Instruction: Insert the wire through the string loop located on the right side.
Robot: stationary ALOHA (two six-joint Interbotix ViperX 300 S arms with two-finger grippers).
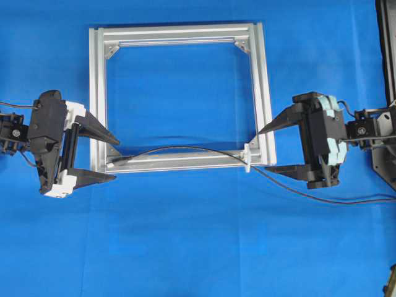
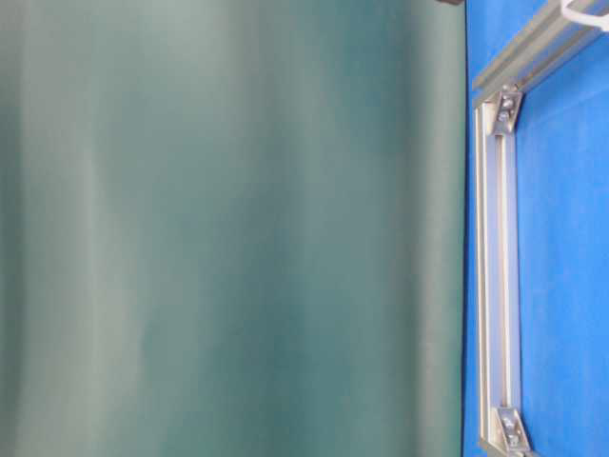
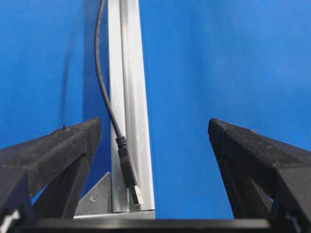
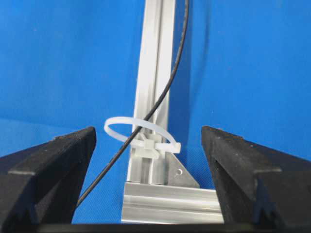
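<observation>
The thin black wire (image 1: 185, 148) comes in from the right table edge, passes through the white string loop (image 1: 247, 158) at the silver frame's (image 1: 179, 34) front right corner, and lies along the front bar. Its plug tip (image 3: 131, 177) rests on the bar near the front left corner. In the right wrist view the wire (image 4: 160, 99) runs through the loop (image 4: 141, 133). My left gripper (image 1: 111, 159) stands open just left of the frame, nothing between its fingers. My right gripper (image 1: 266, 150) is open just right of the frame, holding nothing.
A blue cloth covers the table. The frame's far bar and corner brackets (image 2: 502, 109) show in the table-level view. A dark stand (image 1: 387, 49) sits at the right edge of the overhead view.
</observation>
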